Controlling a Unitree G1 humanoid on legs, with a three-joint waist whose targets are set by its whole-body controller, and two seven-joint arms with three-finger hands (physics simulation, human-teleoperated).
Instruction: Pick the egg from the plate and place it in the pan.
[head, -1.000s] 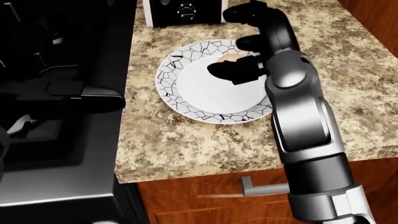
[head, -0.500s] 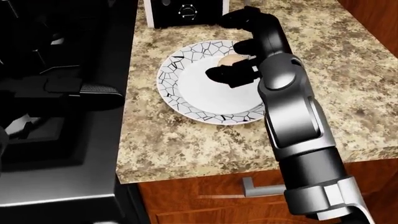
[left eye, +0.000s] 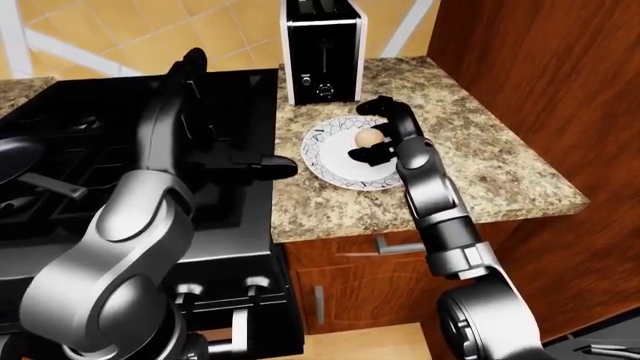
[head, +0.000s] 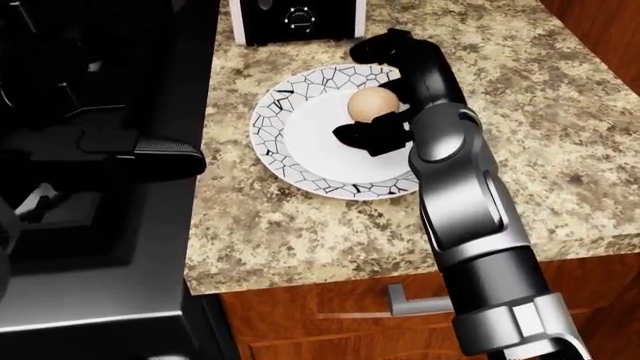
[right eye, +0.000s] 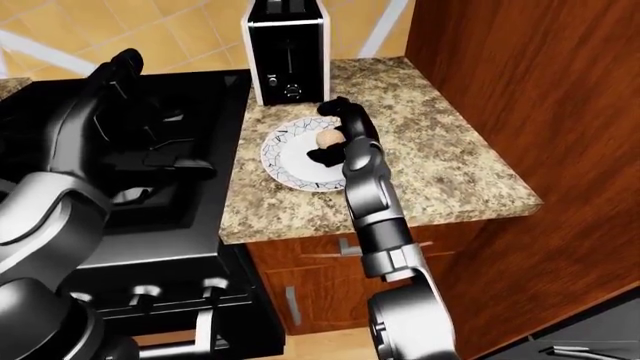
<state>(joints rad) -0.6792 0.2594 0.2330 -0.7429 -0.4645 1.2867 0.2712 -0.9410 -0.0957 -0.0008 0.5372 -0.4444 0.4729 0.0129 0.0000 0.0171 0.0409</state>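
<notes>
Granite-patterned table (left eye: 480, 161) sits right of a black stove (left eye: 120, 150) in the left-eye view, toaster (left eye: 322, 49) at the plate's 12 o'clock. Left hand (left eye: 255, 159) hovers over the stove edge; its finger state cannot be told.

Head view: egg (head: 372, 103) rests on the crackle-rimmed plate (head: 290, 142), toward its 1 o'clock. Right hand (head: 380, 94) is spread, fingers curved about the egg at 12 and 6 o'clock, not clearly closed.

Right-eye view: wooden cabinet wall (right eye: 520, 90) stands at 3 o'clock.

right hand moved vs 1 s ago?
Yes. Against the toaster in the head view, the right hand shifted slightly left and down, so the egg on the plate shows more fully.
</notes>
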